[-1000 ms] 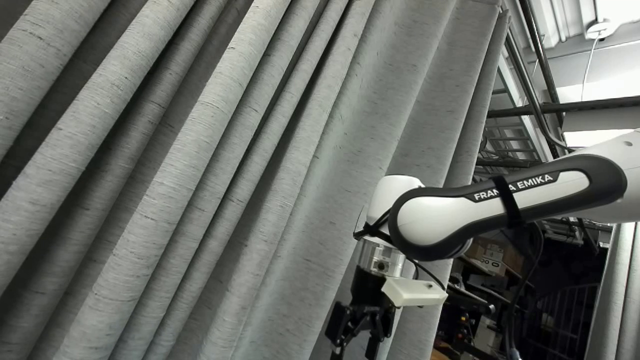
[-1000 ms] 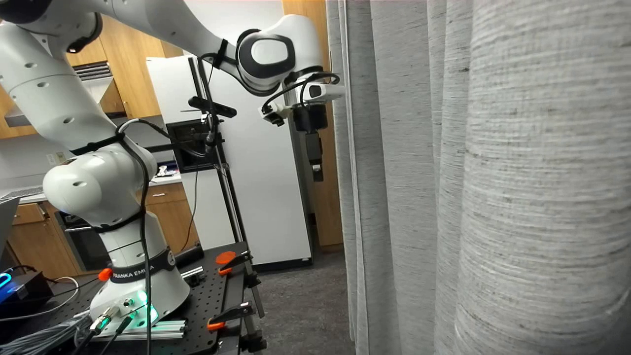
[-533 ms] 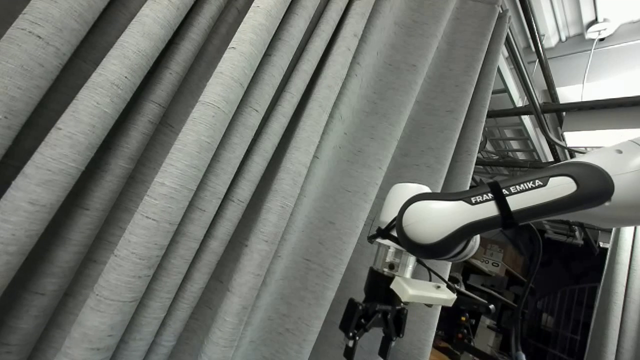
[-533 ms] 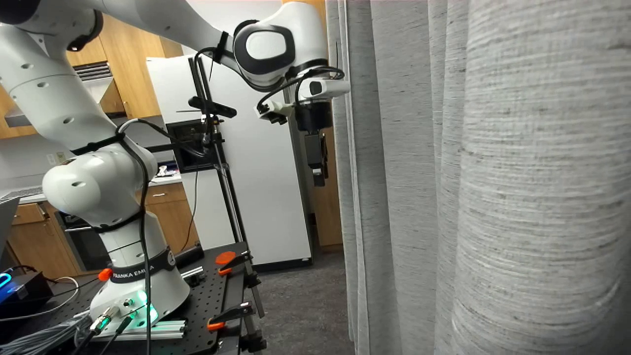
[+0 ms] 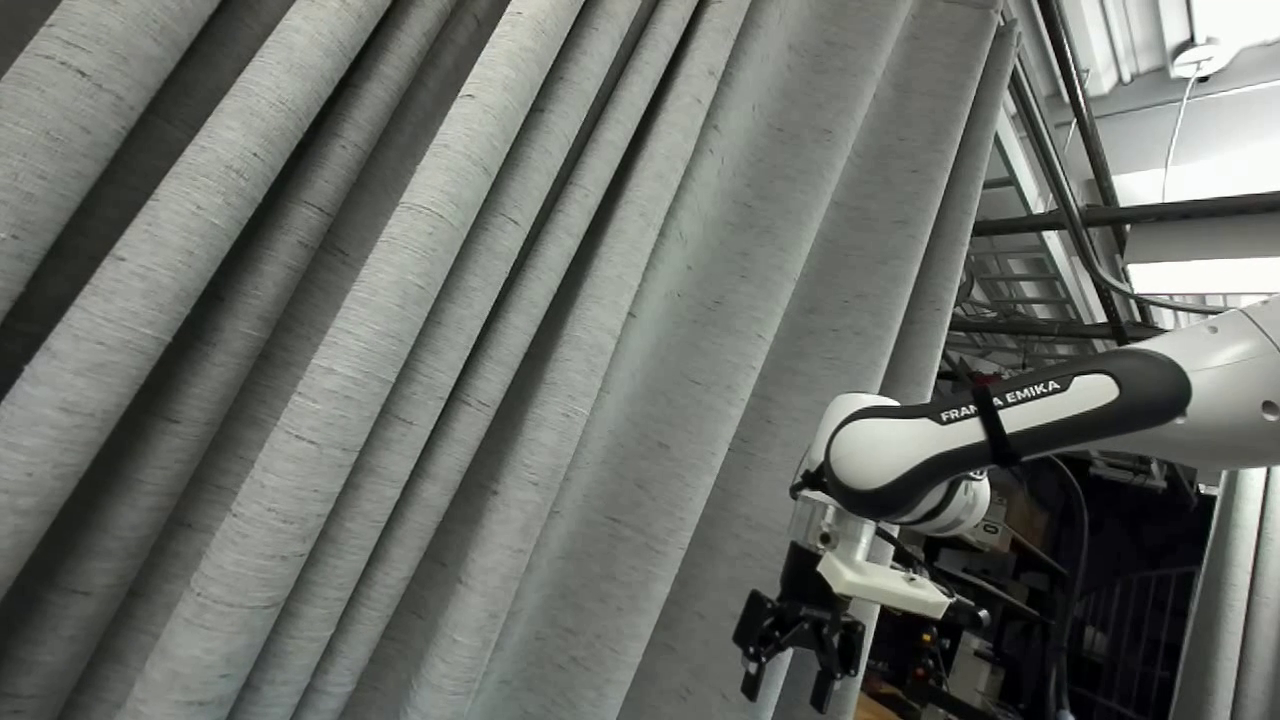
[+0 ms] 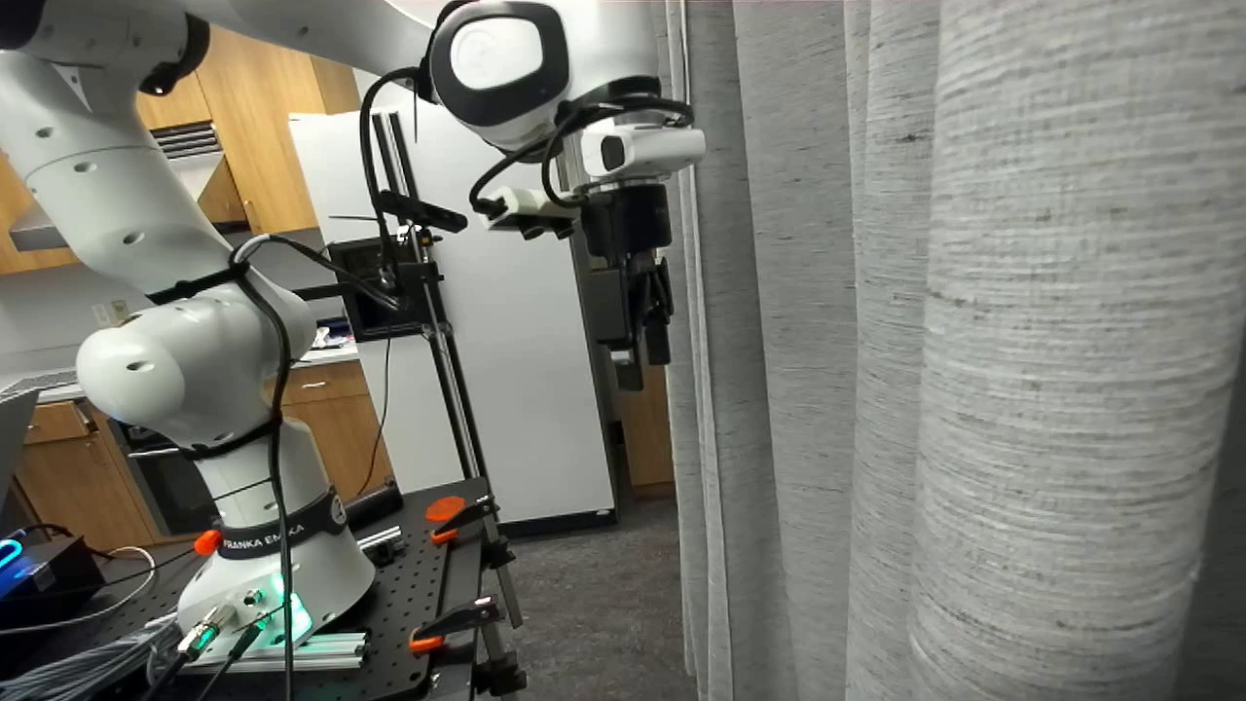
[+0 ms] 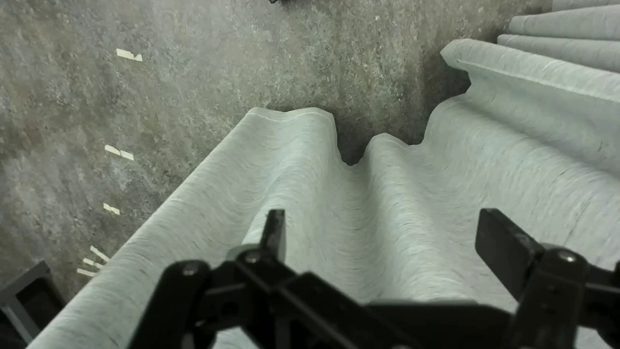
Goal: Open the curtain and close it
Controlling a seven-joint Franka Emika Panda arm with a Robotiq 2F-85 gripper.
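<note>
So over the last second the Franka arm (image 5: pixel 950 440) swung and twisted toward the free edge (image 5: pixel 938 290) of the light grey curtain (image 5: pixel 480 340), going by an exterior view, while the fabric itself barely stirred. Curtain's hanging in long pleats, jaws near that edge. They're spread wide, nothing gripped; in the wrist view the pleats sit beyond them, with floor (image 7: pixel 208 72) showing past. Can't tell if anything's touching. My guess: it's lining up a grab, so no opening or closing pull right now.
</note>
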